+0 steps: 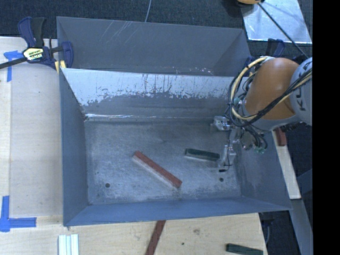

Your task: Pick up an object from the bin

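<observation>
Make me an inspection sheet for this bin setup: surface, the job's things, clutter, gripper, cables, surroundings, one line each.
Surface: grey metal bin, floor scuffed, back wall scratched.
Job's things: reddish-brown flat bar lying diagonally mid-floor; small dark green bar to its right, apart from it.
Clutter: nothing seen.
Gripper: gripper low in the bin, just right of the small dark green bar's end; contact cannot be told.
Cables: yellow and black cables looped round the wrist's orange cover.
Surroundings: another dark green bar lying outside the bin, beyond its front rim.
</observation>
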Controlling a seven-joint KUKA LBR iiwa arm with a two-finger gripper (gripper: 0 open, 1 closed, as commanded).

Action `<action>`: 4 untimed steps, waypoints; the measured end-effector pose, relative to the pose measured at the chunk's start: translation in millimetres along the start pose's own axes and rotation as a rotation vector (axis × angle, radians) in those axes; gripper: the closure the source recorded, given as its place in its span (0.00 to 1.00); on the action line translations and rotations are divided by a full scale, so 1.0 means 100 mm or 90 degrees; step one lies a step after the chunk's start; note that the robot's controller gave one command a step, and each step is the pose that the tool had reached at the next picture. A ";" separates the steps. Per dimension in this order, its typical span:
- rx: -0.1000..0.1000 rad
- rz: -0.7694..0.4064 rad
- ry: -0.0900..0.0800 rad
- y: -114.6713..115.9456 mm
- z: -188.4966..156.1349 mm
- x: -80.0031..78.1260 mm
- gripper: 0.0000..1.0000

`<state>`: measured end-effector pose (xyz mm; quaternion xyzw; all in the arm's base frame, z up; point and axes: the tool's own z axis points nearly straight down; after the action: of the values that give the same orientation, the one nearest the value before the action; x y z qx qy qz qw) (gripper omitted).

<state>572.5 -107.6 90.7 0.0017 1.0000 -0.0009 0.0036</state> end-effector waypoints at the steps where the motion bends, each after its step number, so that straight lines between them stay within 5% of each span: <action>1: -0.001 -0.109 0.000 0.34 0.19 -0.08 1.00; 3: -0.002 -0.109 0.003 0.34 0.15 -0.07 1.00; 4: 0.001 -0.219 -0.005 0.10 -0.17 -0.15 1.00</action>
<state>587.8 -98.0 107.5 -0.1694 0.9855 -0.0022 0.0070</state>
